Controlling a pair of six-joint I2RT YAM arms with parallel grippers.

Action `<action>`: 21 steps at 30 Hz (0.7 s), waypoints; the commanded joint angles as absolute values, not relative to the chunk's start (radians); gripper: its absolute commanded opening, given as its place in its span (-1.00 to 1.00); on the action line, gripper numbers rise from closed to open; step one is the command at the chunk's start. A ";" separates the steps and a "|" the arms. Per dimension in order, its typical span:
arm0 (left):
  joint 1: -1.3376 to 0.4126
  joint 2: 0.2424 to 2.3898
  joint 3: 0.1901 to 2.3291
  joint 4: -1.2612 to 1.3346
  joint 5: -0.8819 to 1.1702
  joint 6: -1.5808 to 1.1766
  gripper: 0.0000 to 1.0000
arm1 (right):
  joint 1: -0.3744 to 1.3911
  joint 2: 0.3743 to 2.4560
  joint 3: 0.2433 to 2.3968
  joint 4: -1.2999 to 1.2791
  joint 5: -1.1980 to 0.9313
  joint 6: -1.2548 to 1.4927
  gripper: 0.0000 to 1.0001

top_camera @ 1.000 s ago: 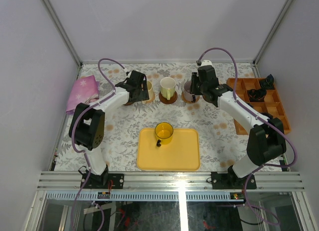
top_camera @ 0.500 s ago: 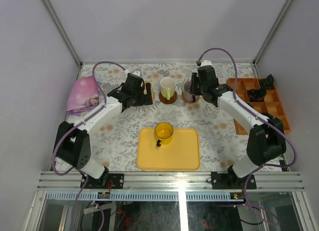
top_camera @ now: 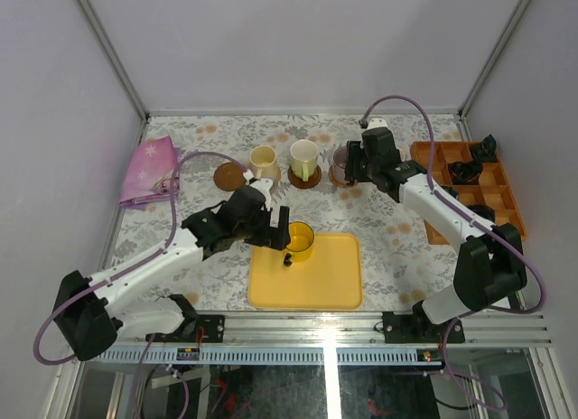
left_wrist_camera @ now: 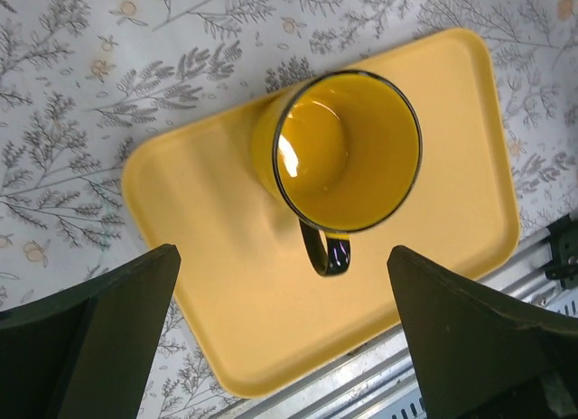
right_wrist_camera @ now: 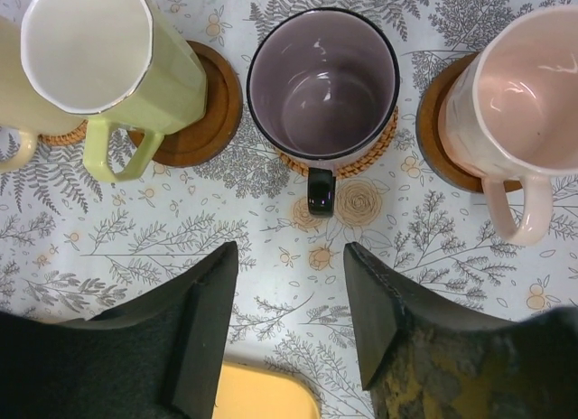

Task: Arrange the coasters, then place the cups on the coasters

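The yellow cup (left_wrist_camera: 348,153) stands upright on the yellow tray (left_wrist_camera: 226,283), its black handle toward my left gripper (left_wrist_camera: 282,274), which hangs open and wide above it, holding nothing. From above, the left gripper (top_camera: 275,228) is just left of the yellow cup (top_camera: 296,241). My right gripper (right_wrist_camera: 291,256) is open, just short of the purple cup (right_wrist_camera: 322,80) on a light woven coaster (right_wrist_camera: 379,153). The green-white cup (right_wrist_camera: 99,53) and the pink cup (right_wrist_camera: 524,103) each stand on a dark coaster. The cream cup (top_camera: 263,162) stands beside a bare dark coaster (top_camera: 230,176).
A pink cloth (top_camera: 149,171) lies at the far left of the table. An orange compartment tray (top_camera: 470,202) with black objects (top_camera: 468,171) stands at the right. The right arm hides the pink cup in the top view.
My left gripper left the cream cup at the back row, swung toward the near side and opened wide over the yellow cup. My right gripper opened off the purple cup.
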State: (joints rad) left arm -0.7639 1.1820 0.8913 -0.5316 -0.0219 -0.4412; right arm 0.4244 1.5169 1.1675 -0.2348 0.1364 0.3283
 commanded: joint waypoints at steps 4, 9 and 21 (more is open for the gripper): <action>-0.855 1.133 0.823 -0.531 -0.030 -0.467 1.00 | 0.420 1.444 1.144 -0.198 0.111 0.352 0.22; -0.902 1.184 0.790 -0.464 -0.042 -0.416 1.00 | 0.421 1.416 1.119 -0.196 0.107 0.365 0.22; -0.921 1.341 0.817 -0.333 -0.086 -0.375 0.86 | 0.421 1.377 1.103 -0.233 0.121 0.351 0.22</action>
